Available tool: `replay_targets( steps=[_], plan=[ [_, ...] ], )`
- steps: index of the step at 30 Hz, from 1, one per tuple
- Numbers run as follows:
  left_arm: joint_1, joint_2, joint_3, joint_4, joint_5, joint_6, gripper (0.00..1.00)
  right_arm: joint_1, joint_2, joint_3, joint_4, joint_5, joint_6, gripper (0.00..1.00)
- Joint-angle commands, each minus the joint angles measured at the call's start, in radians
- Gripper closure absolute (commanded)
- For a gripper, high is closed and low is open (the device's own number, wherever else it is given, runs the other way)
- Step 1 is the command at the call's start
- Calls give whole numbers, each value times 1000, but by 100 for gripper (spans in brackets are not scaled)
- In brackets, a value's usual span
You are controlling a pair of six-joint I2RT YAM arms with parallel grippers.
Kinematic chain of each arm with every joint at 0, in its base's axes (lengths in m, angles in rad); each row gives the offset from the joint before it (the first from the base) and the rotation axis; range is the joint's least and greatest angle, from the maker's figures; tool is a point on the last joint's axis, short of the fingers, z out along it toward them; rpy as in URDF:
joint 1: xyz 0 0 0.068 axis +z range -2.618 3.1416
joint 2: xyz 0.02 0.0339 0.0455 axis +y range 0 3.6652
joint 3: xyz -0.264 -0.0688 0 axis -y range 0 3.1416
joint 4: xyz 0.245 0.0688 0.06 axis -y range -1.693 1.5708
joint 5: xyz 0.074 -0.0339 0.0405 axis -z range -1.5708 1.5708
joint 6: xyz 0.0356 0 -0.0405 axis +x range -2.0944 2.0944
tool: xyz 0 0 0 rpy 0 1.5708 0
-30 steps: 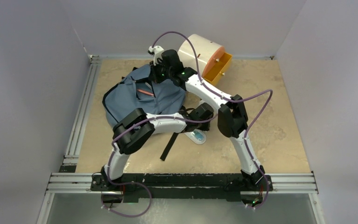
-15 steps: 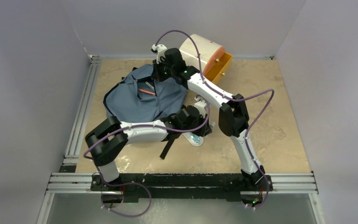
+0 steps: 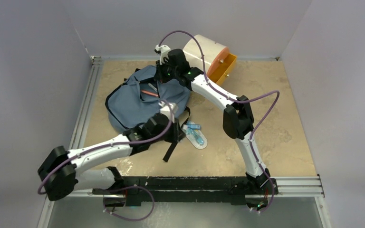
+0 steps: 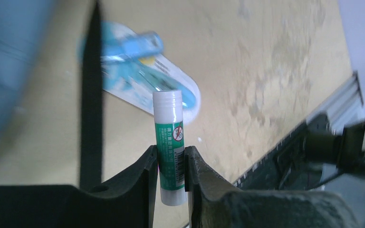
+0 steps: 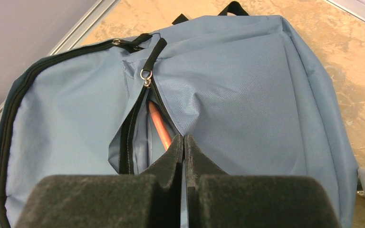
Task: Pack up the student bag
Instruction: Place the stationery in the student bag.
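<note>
At ten o'clock on the bench lies the bag, its pocket pinched open by the closed right pincer, and the left pincer, gripping a glue stick, has swung toward it for insertion.

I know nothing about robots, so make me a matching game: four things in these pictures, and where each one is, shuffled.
Things
1. glue stick
2. orange pencil
3. blue-and-white pack
4. orange drawer

Places
A. lying on the table beside a black strap
B. pulled out of the cream cabinet at the far edge
C. clamped between the left gripper fingers
D. poking from the student bag open pocket

Pairs: 1-C, 2-D, 3-A, 4-B
</note>
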Motion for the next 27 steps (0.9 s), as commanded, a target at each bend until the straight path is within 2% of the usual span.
replay_targets(
  steps=[1,4,9,15,20,27],
  plan=[
    [194,-131,9,-90,-8,-19,92,-28,-58,2,96,13,18,100],
    [296,-180,61,-137,13,21,91,-28,-66,-13,110,12,25,100],
    [482,-165,159,-222,50,55,93,-27,-79,-35,119,40,30,100],
    [699,-101,205,-197,213,39,93,-24,-111,-90,145,29,54,100],
    [796,22,243,-129,334,1,94,-17,-139,-122,187,32,66,100],
    [814,140,301,-52,364,-40,95,10,-139,-97,186,15,75,100]
  ],
)
